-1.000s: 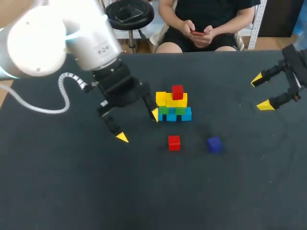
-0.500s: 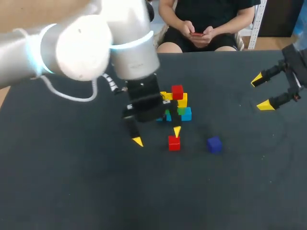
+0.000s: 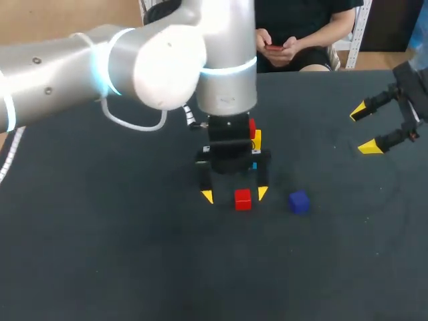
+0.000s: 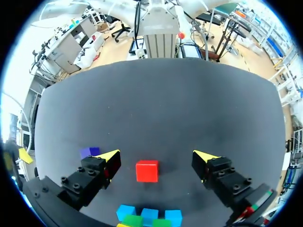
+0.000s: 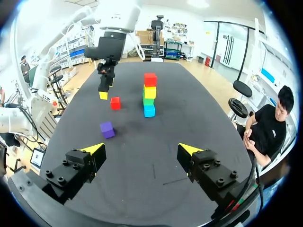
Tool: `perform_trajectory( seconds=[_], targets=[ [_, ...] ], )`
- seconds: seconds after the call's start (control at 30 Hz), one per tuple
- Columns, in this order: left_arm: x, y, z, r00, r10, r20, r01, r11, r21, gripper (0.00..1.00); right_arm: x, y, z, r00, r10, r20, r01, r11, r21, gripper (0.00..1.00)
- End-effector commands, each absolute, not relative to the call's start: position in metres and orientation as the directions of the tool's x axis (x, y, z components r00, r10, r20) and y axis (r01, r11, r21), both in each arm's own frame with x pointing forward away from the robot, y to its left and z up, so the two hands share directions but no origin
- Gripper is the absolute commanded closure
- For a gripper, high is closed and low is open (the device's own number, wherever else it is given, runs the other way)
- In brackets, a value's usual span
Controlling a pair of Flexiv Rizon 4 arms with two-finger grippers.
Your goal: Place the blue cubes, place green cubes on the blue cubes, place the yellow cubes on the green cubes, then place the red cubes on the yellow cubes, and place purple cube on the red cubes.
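Left gripper (image 3: 235, 194) swung from cube stack (image 5: 149, 97) to loose red cube (image 3: 243, 199); wide open, straddling it, grasp likely next. Right gripper (image 3: 363, 129) open, empty.

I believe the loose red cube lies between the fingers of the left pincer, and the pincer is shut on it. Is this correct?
Not quite. The loose red cube does lie between the fingers of the left pincer, but the pincer is open, not shut on it. The left wrist view shows bare table between the cube and each yellow tip.

Left gripper (image 3: 235, 194) (spread) astride red cube (image 3: 243, 199)
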State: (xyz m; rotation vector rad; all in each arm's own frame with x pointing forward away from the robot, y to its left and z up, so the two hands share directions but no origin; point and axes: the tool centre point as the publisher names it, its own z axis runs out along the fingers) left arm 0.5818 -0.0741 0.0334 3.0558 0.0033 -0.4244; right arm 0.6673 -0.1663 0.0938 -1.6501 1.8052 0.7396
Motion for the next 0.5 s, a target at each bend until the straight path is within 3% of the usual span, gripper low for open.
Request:
perform_trajectory(
  seconds=[0.03, 0.5],
  targets=[
    [0.594, -0.080, 0.026, 0.959, 0.004, -0.285, -0.015, -0.998, -0.064, 0.00, 0.669, -0.166, 0.093, -0.067, -0.674, -0.736, -0.997, 0.080, 0.018, 0.00],
    [0.608, -0.082, 0.014, 0.945, 0.099, -0.312, 0.098, -0.995, -0.017, 0.00, 0.669, -0.166, 0.093, -0.067, -0.674, -0.736, -0.997, 0.080, 0.018, 0.00]
  ],
)
